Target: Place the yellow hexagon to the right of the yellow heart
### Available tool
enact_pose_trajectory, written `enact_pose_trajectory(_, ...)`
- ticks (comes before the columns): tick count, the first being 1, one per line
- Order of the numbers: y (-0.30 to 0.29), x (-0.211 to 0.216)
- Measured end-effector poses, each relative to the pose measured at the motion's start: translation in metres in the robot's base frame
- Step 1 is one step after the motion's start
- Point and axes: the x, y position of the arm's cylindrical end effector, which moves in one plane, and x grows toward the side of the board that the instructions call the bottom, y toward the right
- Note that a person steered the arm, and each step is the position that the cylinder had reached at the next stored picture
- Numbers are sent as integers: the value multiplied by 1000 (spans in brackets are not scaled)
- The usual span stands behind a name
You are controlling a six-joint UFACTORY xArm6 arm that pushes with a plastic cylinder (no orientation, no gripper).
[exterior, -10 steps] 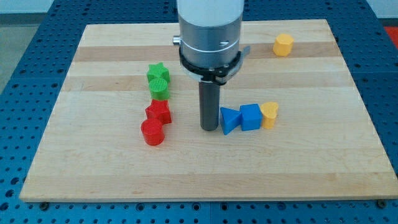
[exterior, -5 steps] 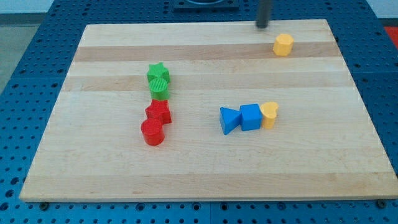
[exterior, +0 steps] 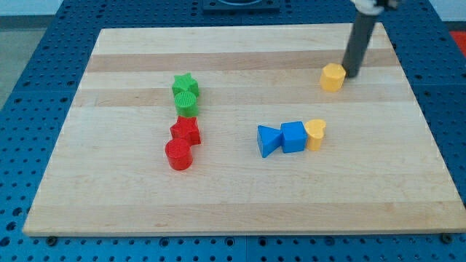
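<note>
The tip [exterior: 352, 75] is set at the upper-right side of the yellow hexagon [exterior: 333, 76], touching or just beside it. No jaws are fitted; nothing is held. The hexagon is located near the table's [exterior: 233, 196] top right, above the yellow heart [exterior: 316, 134].

— Anything cut off?
— Straight dark rod [exterior: 358, 44], cropped at the view's top. Wooden board [exterior: 240, 196], fully in view.
— Anything hidden?
— Rod's very end, my tip [exterior: 351, 75], partly tucked behind the yellow hexagon block [exterior: 333, 76]; contact impossible to confirm.
</note>
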Motion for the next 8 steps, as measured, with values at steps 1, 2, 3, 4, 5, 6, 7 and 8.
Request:
enact_pose_trajectory(1,1,75)
enact_pose_trajectory(2,8,82)
enact_pose_trajectory(3,25,-14)
enact_pose_trajectory(4,22,-96)
enact_pose_trajectory(5,-1,-121)
enact_pose_trajectory(6,-9,-106)
enact_pose_trajectory(7,-9,-82)
enact_pose_trajectory(8,-9,-53)
